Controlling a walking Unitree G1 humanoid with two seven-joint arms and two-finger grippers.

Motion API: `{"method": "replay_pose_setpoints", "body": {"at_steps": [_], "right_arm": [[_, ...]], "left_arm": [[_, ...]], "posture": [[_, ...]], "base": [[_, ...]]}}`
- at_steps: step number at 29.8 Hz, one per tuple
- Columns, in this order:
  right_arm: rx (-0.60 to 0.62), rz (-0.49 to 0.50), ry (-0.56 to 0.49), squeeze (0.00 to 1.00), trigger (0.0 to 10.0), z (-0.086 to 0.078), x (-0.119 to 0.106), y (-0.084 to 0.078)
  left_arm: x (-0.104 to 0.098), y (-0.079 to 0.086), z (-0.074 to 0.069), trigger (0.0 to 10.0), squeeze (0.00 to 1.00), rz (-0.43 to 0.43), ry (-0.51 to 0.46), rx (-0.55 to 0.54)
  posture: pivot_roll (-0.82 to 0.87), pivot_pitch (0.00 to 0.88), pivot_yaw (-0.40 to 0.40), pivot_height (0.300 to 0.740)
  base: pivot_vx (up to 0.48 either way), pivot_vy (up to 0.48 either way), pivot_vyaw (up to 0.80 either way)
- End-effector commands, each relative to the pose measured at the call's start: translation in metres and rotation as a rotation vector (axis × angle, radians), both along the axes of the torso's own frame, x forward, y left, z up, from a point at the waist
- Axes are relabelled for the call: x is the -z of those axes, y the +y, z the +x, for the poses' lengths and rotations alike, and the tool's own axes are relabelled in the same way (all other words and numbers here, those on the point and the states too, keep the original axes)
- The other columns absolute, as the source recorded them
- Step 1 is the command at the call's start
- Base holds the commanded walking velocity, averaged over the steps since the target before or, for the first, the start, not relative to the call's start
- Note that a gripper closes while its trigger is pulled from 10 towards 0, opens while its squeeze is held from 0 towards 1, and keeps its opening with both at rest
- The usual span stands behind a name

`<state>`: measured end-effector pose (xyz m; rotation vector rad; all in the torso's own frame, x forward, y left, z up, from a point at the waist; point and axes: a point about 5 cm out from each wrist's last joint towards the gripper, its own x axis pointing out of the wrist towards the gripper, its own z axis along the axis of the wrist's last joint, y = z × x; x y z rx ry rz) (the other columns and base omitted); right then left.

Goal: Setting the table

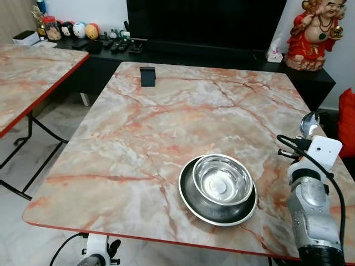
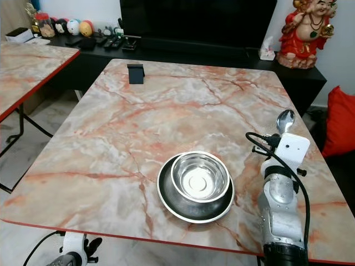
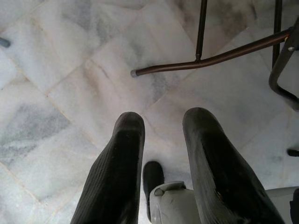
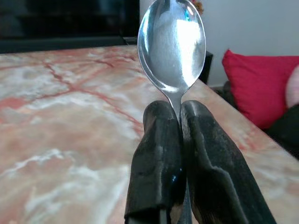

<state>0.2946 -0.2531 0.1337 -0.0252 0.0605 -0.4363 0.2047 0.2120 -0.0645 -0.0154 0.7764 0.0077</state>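
Above the right edge of the marble surface, the right end effector is closed on the neck of a metal spoon, whose bowl stands upright past the two black fingertips, which press together with the handle pinched between them. Seen from the head, the spoon rises over the silver right arm and its white wrist housing, to the right of the dishes and apart from them. Near the front edge of the surface lies a dark plate with a pale rim, and a steel bowl sits inside it, mouth up. At the far left corner stands a small black stand. Beyond the surface runs a black cabinet bearing a red figurine; a second marble table stands to the left. Left end effector: below the table edge, fingers apart, grasping nothing, over a pale marble floor with a metal table leg ahead
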Motion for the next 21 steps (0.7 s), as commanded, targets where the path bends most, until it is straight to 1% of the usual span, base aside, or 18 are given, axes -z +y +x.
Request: {"method": "replay_pose_setpoints", "body": {"at_steps": [1, 2, 3, 4, 5, 6, 9, 12, 13, 15, 16, 17, 18, 19, 20, 21], "right_arm": [[0.016, -0.010, 0.038, 0.00, 10.0, -0.005, -0.004, -0.003], [0.007, 0.005, 0.060, 0.00, 10.0, -0.007, -0.004, -0.002], [-0.034, 0.018, 0.127, 0.00, 10.0, -0.012, -0.003, 0.002], [-0.034, 0.018, 0.127, 0.00, 10.0, -0.012, -0.003, 0.002], [-0.081, 0.025, 0.203, 0.00, 10.0, -0.017, 0.000, 0.006], [-0.113, 0.060, 0.253, 0.00, 10.0, -0.023, 0.001, 0.010], [-0.139, 0.090, 0.309, 0.00, 10.0, -0.032, 0.001, 0.014], [-0.145, 0.125, 0.347, 0.00, 10.0, -0.036, 0.002, 0.012], [-0.168, 0.151, 0.382, 0.00, 10.0, -0.039, 0.005, 0.013], [-0.181, 0.172, 0.438, 0.00, 10.0, -0.042, 0.009, 0.014], [-0.180, 0.181, 0.449, 0.00, 10.0, -0.043, 0.010, 0.014], [-0.194, 0.210, 0.473, 0.00, 10.0, -0.045, 0.013, 0.017], [-0.194, 0.210, 0.473, 0.00, 10.0, -0.045, 0.013, 0.017], [-0.211, 0.236, 0.503, 0.00, 10.0, -0.045, 0.019, 0.021], [-0.214, 0.244, 0.509, 0.00, 10.0, -0.045, 0.020, 0.022], [-0.216, 0.277, 0.514, 0.00, 10.0, -0.045, 0.023, 0.024]], "left_arm": [[0.004, -0.002, -0.005, 10.0, 0.00, -0.013, 0.033, -0.003], [0.004, -0.003, -0.006, 10.0, 0.00, -0.015, 0.035, -0.002], [0.005, -0.004, -0.007, 10.0, 0.00, -0.018, 0.038, 0.001], [0.005, -0.004, -0.007, 10.0, 0.00, -0.018, 0.038, 0.001], [0.006, -0.005, -0.007, 10.0, 0.00, -0.021, 0.041, 0.002], [0.006, -0.006, -0.008, 10.0, 0.00, -0.025, 0.044, 0.004], [0.007, -0.007, -0.008, 10.0, 0.00, -0.031, 0.046, 0.007], [0.007, -0.008, -0.008, 10.0, 0.00, -0.036, 0.047, 0.008], [0.007, -0.009, -0.007, 10.0, 0.00, -0.039, 0.049, 0.010], [0.007, -0.010, -0.007, 10.0, 0.00, -0.044, 0.051, 0.011], [0.007, -0.011, -0.007, 10.0, 0.00, -0.045, 0.051, 0.010], [0.007, -0.011, -0.007, 10.0, 0.00, -0.046, 0.053, 0.010], [0.007, -0.011, -0.007, 10.0, 0.00, -0.046, 0.053, 0.010], [0.007, -0.011, -0.007, 10.0, 0.00, -0.047, 0.057, 0.009], [0.007, -0.012, -0.007, 10.0, 0.00, -0.047, 0.058, 0.008], [0.008, -0.012, -0.007, 10.0, 0.00, -0.047, 0.061, 0.008]], "posture": [[-0.02, 0.000, -0.040, 0.727], [-0.03, 0.000, -0.038, 0.727], [-0.03, 0.000, -0.038, 0.727], [-0.03, 0.000, -0.038, 0.727], [-0.03, 0.000, -0.038, 0.727], [-0.03, 0.000, -0.038, 0.727], [-0.03, 0.000, -0.038, 0.727], [-0.05, 0.000, -0.052, 0.727], [-0.05, 0.000, -0.052, 0.727], [-0.05, 0.000, -0.055, 0.727], [-0.05, 0.000, -0.055, 0.727], [-0.05, 0.000, -0.057, 0.727], [-0.05, 0.000, -0.057, 0.727], [-0.05, 0.000, -0.058, 0.727], [-0.05, 0.000, -0.059, 0.727], [-0.05, 0.000, -0.063, 0.727]], "base": [[0.000, 0.000, 0.00], [0.000, 0.000, 0.00], [0.000, 0.000, 0.00], [0.000, 0.000, 0.00], [0.000, 0.000, 0.00], [0.000, 0.000, 0.00], [0.000, 0.000, 0.00], [0.000, 0.000, 0.00], [0.000, 0.000, 0.00], [0.000, 0.000, 0.00], [0.000, 0.000, 0.00], [0.000, 0.000, 0.00], [0.000, 0.000, 0.00], [0.000, 0.000, 0.00], [0.000, 0.000, 0.00], [0.000, 0.000, 0.00]]}}
